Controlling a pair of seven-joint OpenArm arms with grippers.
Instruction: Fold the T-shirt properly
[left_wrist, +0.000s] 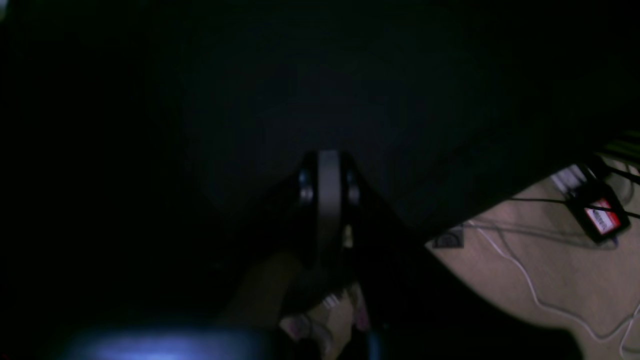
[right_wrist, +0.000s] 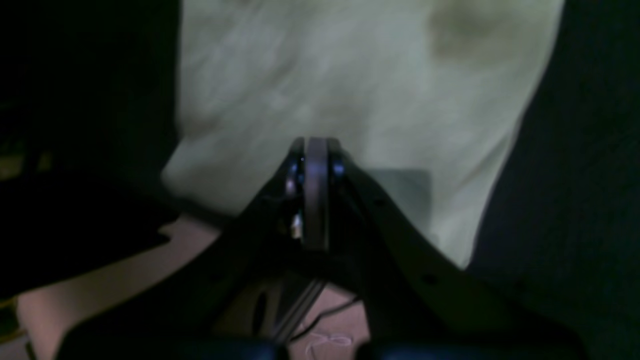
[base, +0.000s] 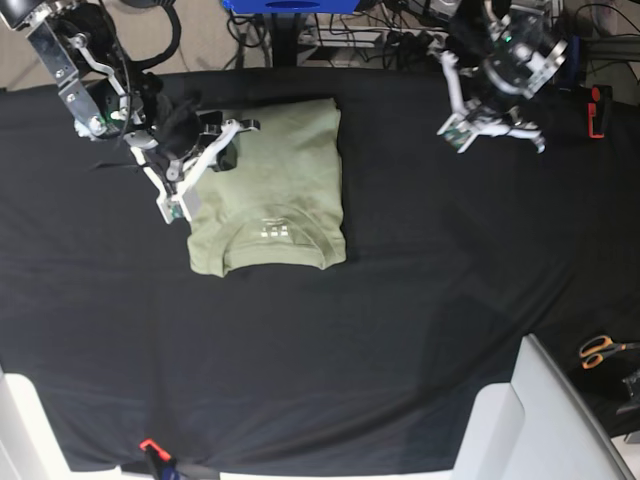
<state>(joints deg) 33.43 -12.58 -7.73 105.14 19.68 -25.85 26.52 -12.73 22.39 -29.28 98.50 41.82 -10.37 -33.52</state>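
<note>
- Seen from the base view, far left: right gripper (base: 172, 208) hung over the left edge of the T-shirt (base: 272, 190), jaws pressed fully together, nothing pinched between them
- Same gripper in its own wrist view (right_wrist: 316, 145): fingers met in one narrow line, tips over pale green cloth (right_wrist: 350, 85), no fold caught in them
- Lay folded into a compact rectangle on the black table cloth (base: 320, 340), upper left of centre, ribbed crew neck toward the near edge, small white printed label (base: 273, 230) showing inside the collar
- Sat flat, side edges fairly straight, lower left corner slightly rounded
- Right of the shirt: wide stretch of bare black cloth, creased faintly
- Upper right: left gripper (base: 457, 137) raised over the cloth, well apart from the shirt, jaws drawn shut and holding nothing
- In the left wrist view (left_wrist: 327, 156): fingers closed flat against each other above dark cloth, only floor and cables (left_wrist: 525, 270) showing past the table edge
- Far right, beyond the cloth edge: orange-handled scissors (base: 602, 349), and a small red object (base: 596, 110) near the upper corner
</note>
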